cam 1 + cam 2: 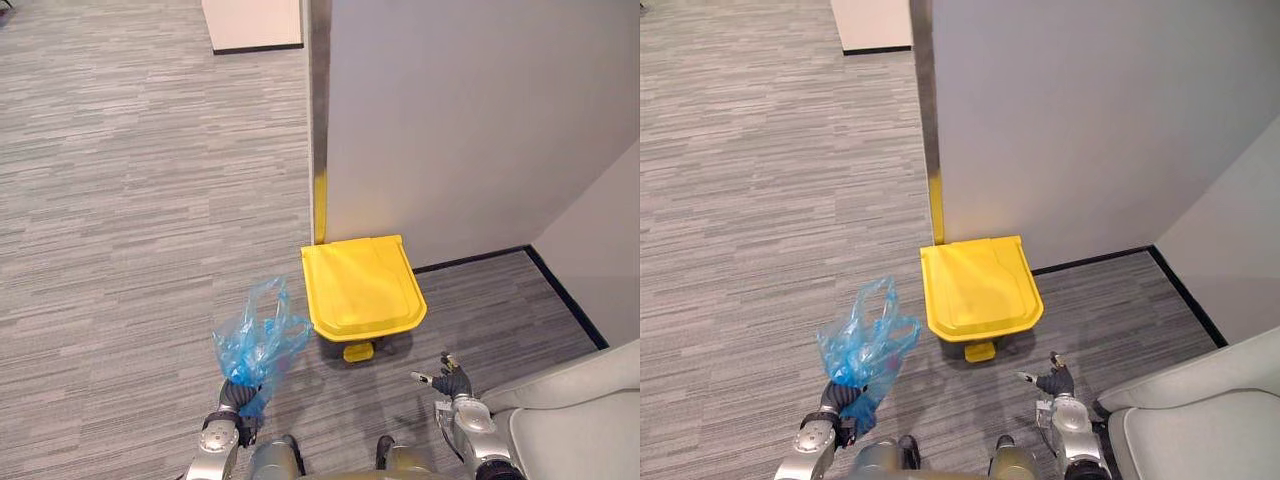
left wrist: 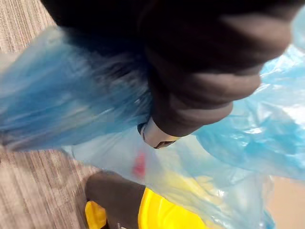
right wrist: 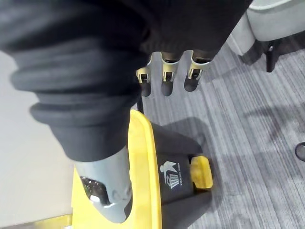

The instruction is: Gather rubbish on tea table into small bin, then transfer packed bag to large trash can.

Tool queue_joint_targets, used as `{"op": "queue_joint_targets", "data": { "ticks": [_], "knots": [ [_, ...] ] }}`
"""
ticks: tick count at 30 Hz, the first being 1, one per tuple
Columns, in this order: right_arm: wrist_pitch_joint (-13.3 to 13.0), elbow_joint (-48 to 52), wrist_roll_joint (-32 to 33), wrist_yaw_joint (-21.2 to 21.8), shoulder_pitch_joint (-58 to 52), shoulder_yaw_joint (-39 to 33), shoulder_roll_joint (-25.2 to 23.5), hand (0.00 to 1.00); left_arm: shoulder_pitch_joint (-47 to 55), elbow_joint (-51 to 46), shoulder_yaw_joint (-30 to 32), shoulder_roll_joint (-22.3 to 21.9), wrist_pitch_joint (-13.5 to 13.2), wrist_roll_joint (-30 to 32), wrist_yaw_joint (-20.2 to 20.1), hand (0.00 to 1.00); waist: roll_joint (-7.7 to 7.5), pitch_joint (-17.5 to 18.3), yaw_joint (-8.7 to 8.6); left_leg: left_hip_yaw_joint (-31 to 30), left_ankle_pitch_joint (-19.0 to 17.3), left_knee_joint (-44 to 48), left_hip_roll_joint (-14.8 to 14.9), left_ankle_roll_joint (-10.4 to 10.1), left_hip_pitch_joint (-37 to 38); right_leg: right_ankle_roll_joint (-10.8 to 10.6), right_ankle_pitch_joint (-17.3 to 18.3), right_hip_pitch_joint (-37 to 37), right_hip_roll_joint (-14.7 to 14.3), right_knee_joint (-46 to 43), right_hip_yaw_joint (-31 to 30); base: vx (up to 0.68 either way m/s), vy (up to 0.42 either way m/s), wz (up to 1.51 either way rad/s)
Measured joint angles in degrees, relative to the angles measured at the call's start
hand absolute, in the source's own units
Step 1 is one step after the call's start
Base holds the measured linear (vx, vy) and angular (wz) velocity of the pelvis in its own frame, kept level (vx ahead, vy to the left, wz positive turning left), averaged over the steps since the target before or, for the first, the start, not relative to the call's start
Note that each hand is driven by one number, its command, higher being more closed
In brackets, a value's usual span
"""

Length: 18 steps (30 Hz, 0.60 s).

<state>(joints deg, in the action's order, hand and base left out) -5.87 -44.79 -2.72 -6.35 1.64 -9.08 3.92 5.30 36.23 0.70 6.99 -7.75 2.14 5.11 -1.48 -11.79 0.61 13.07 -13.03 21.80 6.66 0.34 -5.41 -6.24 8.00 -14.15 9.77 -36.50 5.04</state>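
Note:
A crumpled blue plastic bag [image 1: 258, 338] stands up out of my left hand [image 1: 238, 398], which is shut on its gathered neck at the lower left. In the left wrist view the bag [image 2: 238, 143] billows past the hand, with something red and yellow showing faintly through it. The large yellow trash can [image 1: 362, 285] stands on the carpet against the wall, lid closed, its yellow pedal [image 1: 358, 351] facing me. The bag hangs just left of the can. Lower right of the can, my right hand [image 1: 452, 380] hovers open and holds nothing; its fingers [image 3: 164, 78] show to the right of the can's front.
A grey wall [image 1: 450, 120] rises right behind the can, with a yellow strip [image 1: 320, 205] on its corner. A light grey armchair [image 1: 570, 420] fills the lower right. Open grey carpet [image 1: 130, 200] spreads to the left. A pale cabinet [image 1: 255, 25] stands far back.

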Motion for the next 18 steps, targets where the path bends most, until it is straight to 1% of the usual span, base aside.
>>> {"op": "queue_joint_targets", "data": {
  "ticks": [1,2,3,4,5,6,7,8,9,10,11,12,13,14,15,16,17,18],
  "knots": [
    [0.0,0.2,0.0,0.0,0.0,-0.1,-0.4,0.00,-0.5,-0.3,-0.1,0.0,0.0,0.0,0.0,1.00,0.20,-0.8,0.08,-0.7,-0.5,0.5,0.1,0.7,-0.1,0.3,1.4,-1.4,-0.3,-0.1,0.2,-0.03,0.060,0.34],
    [0.0,0.8,0.4,0.0,0.1,-0.1,-1.0,0.00,-1.6,-0.3,-0.1,0.1,0.0,0.0,0.0,1.00,-0.20,-1.6,0.22,-1.8,-0.6,1.2,0.3,1.0,-0.1,0.7,1.5,-2.4,-0.9,3.2,0.3,0.01,-0.009,0.36],
    [0.0,1.1,0.5,0.0,0.3,0.0,-1.7,0.00,-2.4,-0.3,-0.1,0.5,0.0,0.0,0.0,1.00,-1.03,-2.3,0.27,-2.0,-0.7,1.3,0.3,1.1,0.1,0.5,1.1,-3.4,-1.0,6.5,1.2,0.05,-0.072,0.44],
    [0.0,1.3,0.5,-0.1,1.0,0.0,-2.7,0.00,-3.3,-0.3,-0.1,1.1,0.0,0.0,0.1,1.00,-2.04,-3.4,0.35,-2.5,-1.2,2.6,0.3,1.0,0.1,0.4,0.0,-4.9,-1.1,13.0,3.2,0.09,-0.122,0.36],
    [0.0,1.8,0.5,-0.1,1.4,0.0,-2.8,0.00,-3.8,-0.3,-0.2,1.0,0.0,-0.1,0.1,1.00,-2.34,-4.3,0.38,-2.7,-2.6,5.2,0.6,0.8,-0.1,0.2,-1.4,-5.7,-1.3,16.9,4.6,0.11,-0.147,0.24],
    [0.1,2.8,0.5,-0.3,1.3,0.0,-2.8,0.00,-3.9,-0.3,-0.4,0.6,0.0,-0.1,0.1,1.00,-2.33,-4.6,0.42,-2.8,-4.6,8.3,0.9,0.3,-0.5,0.6,-2.0,-6.2,-1.7,18.5,5.6,0.09,-0.131,0.12],
    [0.1,3.7,0.5,-0.7,1.1,0.0,-2.7,0.00,-4.0,-0.3,-0.6,0.2,0.0,-0.1,0.2,1.00,-2.41,-4.9,0.34,-3.1,-6.9,11.3,0.9,-0.2,-0.9,0.6,-1.9,-6.4,-1.7,18.9,5.8,0.12,-0.212,0.21],
    [0.1,4.9,0.6,-1.1,0.9,0.0,-1.9,0.00,-4.5,-0.1,-0.7,-0.4,0.1,-0.1,0.2,1.00,-2.22,-5.2,0.07,-4.6,-10.2,15.6,1.4,-0.9,-0.8,1.7,-4.4,-6.3,-2.2,16.4,4.2,0.18,-0.255,0.22],
    [0.0,6.1,0.8,-1.2,0.6,-0.1,-0.9,0.00,-5.2,-0.2,-2.0,-1.1,0.0,-0.1,0.2,1.00,-0.96,-5.6,0.19,-5.2,-11.2,16.4,2.2,-1.6,-0.7,1.2,-4.0,-7.0,-2.9,14.0,4.2,0.20,-0.259,0.17],
    [0.0,6.4,1.1,-1.2,0.7,-0.1,-0.5,0.00,-5.7,-0.2,-2.7,-1.3,-0.1,-0.1,0.2,1.00,-0.42,-5.7,0.49,-5.3,-11.4,16.2,2.8,-1.9,-0.8,0.7,-3.7,-7.6,-3.3,13.1,4.0,0.20,-0.222,0.02],
    [0.1,7.8,1.2,-1.2,0.4,-0.3,-0.5,0.00,-6.4,-0.2,-2.9,-1.3,0.0,-0.1,0.1,1.00,0.09,-5.8,0.66,-5.8,-11.9,15.6,3.7,-2.8,-0.9,1.6,-3.0,-9.4,-5.1,9.5,1.7,0.16,-0.192,0.02],
    [0.1,8.5,1.2,-1.1,-0.4,-0.8,-0.8,0.00,-6.6,-0.2,-2.9,-1.0,0.0,-0.1,0.1,1.00,0.03,-5.8,0.56,-6.4,-12.4,15.4,4.2,-3.9,-0.4,2.1,-1.1,-10.7,-6.5,5.9,-0.4,0.23,-0.269,0.11],
    [0.1,8.7,1.3,-1.1,-1.0,-1.4,-0.9,0.00,-6.6,-0.2,-3.0,-0.9,0.0,-0.1,0.1,1.00,0.14,-5.7,0.49,-7.2,-12.8,15.3,4.4,-4.7,-0.1,2.0,0.1,-11.3,-7.3,3.5,-1.2,0.26,-0.311,0.50],
    [0.1,8.7,2.2,-1.1,-3.0,-3.1,-1.2,0.00,-6.9,-0.4,-3.2,-0.8,0.0,-0.1,0.1,1.00,0.01,-5.6,0.11,-9.6,-13.4,15.3,4.5,-6.5,0.4,2.2,2.5,-12.1,-7.9,-0.7,-1.7,0.34,-0.403,0.82],
    [0.5,8.7,2.6,-1.1,-4.5,-4.4,-1.7,0.00,-7.7,-0.4,-3.8,-1.2,0.0,0.0,0.0,1.00,0.38,-5.3,-0.23,-11.7,-13.3,16.1,4.4,-8.5,0.1,3.9,3.8,-12.4,-7.7,-2.6,0.4,0.31,-0.321,0.88],
    [0.8,8.7,2.8,-1.2,-5.1,-4.8,-1.5,0.00,-8.1,-0.5,-4.3,-1.4,0.0,0.0,0.0,1.00,1.01,-5.0,-0.13,-13.1,-13.4,17.6,4.7,-8.6,-0.5,4.6,4.8,-12.7,-7.9,-3.2,1.6,0.38,-0.305,0.58],
    [1.0,8.7,2.9,-1.1,-5.7,-5.3,-1.2,0.00,-8.5,-0.9,-4.9,-1.7,0.0,-0.1,-0.1,1.00,1.73,-4.7,-0.02,-14.1,-13.5,20.9,5.2,-8.5,-2.2,5.9,5.8,-13.3,-8.9,-3.8,2.9,0.25,-0.163,0.23],
    [1.1,8.7,3.0,-1.1,-5.6,-5.4,-1.2,0.00,-8.8,-0.9,-4.9,-1.9,0.0,-0.1,-0.1,1.00,1.85,-4.6,-0.06,-14.1,-13.5,21.8,5.4,-8.5,-2.4,6.1,5.9,-13.3,-9.2,-3.8,3.4,0.28,-0.184,0.15]
  ]
}}
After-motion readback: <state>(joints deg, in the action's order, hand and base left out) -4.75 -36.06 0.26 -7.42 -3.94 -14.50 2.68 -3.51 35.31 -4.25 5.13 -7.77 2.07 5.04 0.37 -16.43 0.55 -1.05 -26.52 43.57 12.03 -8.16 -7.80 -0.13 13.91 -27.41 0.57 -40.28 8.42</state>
